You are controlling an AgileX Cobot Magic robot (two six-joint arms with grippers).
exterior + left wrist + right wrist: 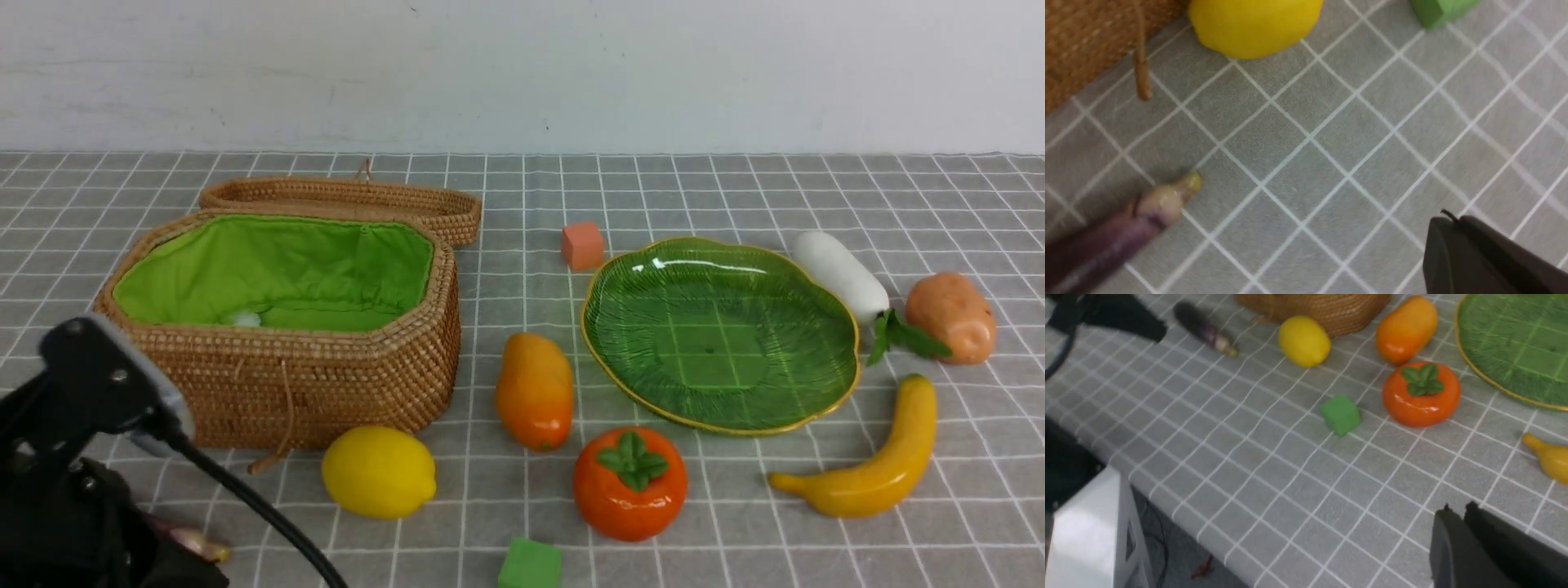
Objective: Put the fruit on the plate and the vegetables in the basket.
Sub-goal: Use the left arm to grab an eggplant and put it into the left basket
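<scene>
- Left jaws closed near the long dark purple eggplant [1106, 241] on the grey checked tabletop [735, 539]; right jaws nearly together, empty.
- Yellow lemon [378, 471], orange persimmon [629, 506], curved yellow banana [882, 465], orange-yellow mango [535, 392] lie off the green leaf-shaped plate [718, 343].
- Farthest: white radish [841, 273], tan potato [951, 314]; open wicker basket [326, 384].

Mango [535, 390] between basket [326, 384] and plate [718, 327]; eggplant [1202, 328] seemingly front-left

I am finding no text, label, brand, number or sign that I can read in any view. I am looking over the basket [326, 384], the plate [718, 327], the lemon [378, 471] and the checked tablecloth [735, 196], and all are showing plain surfaces.
</scene>
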